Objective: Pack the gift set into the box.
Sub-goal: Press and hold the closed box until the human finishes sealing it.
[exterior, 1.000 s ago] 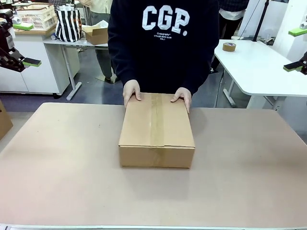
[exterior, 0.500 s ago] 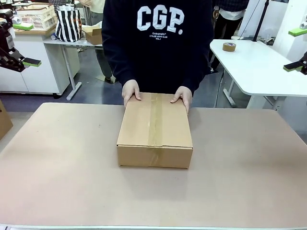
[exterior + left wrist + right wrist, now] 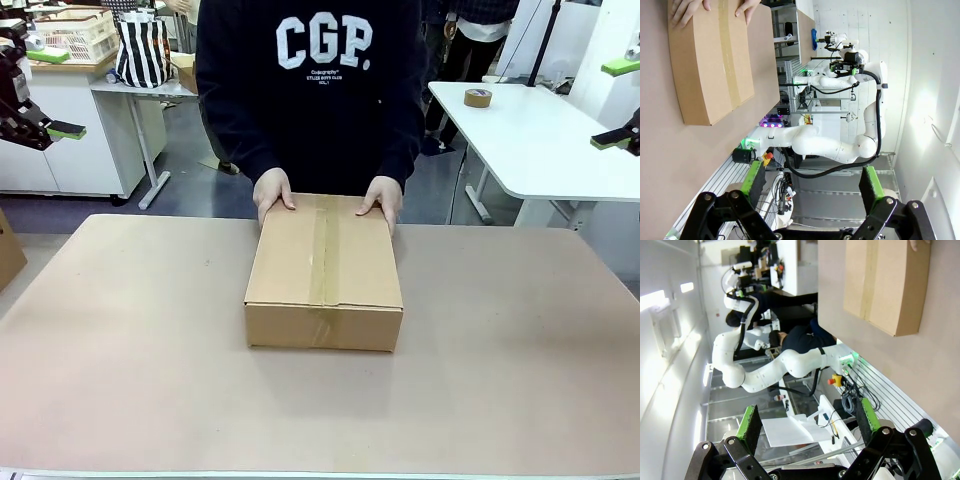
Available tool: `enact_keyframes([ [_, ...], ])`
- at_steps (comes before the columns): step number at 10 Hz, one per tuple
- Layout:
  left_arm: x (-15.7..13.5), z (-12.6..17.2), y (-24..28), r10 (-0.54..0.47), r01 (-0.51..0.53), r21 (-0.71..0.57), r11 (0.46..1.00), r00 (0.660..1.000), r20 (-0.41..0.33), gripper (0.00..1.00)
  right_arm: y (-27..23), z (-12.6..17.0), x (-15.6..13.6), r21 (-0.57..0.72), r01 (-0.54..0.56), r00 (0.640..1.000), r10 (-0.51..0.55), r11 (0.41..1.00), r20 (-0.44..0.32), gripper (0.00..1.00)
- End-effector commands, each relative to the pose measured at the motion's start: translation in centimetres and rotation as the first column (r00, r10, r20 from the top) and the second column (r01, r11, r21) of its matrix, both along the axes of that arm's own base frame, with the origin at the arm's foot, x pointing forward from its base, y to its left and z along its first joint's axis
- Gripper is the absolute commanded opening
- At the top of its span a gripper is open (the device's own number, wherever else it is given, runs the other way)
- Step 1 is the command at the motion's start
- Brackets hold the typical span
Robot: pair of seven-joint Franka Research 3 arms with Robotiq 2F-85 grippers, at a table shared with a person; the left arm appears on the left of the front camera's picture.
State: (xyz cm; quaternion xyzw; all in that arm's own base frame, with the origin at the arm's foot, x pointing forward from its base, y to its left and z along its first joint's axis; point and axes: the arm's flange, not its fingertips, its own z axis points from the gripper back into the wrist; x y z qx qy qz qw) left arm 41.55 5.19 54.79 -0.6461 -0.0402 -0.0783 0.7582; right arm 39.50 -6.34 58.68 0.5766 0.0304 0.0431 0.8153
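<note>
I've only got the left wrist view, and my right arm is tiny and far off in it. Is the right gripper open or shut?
Observer: Open. The right gripper has its green pads wide apart, with nothing between them.
Operator: Where does it hang relative to the table?
Observer: In the front view it is raised beyond the right edge of the table, well clear of the box.
Operator: Anything besides the box that I should mind on my left side?
Observer: Yes. A corner of another cardboard piece pokes in at the left edge of the front view, by the table's left side.
</note>
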Motion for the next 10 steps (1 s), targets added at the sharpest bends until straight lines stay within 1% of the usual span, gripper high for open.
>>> enact_keyframes([
  [1,-0.2,0.28,0.06,-0.009,0.009,0.0,1.0,1.0,0.001,1.0,-0.12,0.09,-0.24,-0.01,-0.014,1.0,0.014,1.0,0.002,1.0],
  [8,-0.2,0.28,0.06,-0.009,0.009,0.0,1.0,1.0,0.001,1.0,-0.12,0.09,-0.24,-0.01,-0.014,1.0,0.014,1.0,0.002,1.0],
  [9,0.0,0.0,0.0,0.0,0.0,0.0,1.0,1.0,0.0,1.0,0.0,0.0,0.0,0.0,0.0,1.0,0.0,1.0,0.0,1.0],
  [10,0.18,-0.1,-0.93,-0.078,0.067,0.1,0.993,0.99,0.118,1.0,0.71,-0.04,0.36,-0.069,-0.025,0.988,0.035,0.997,0.15,1.0],
])
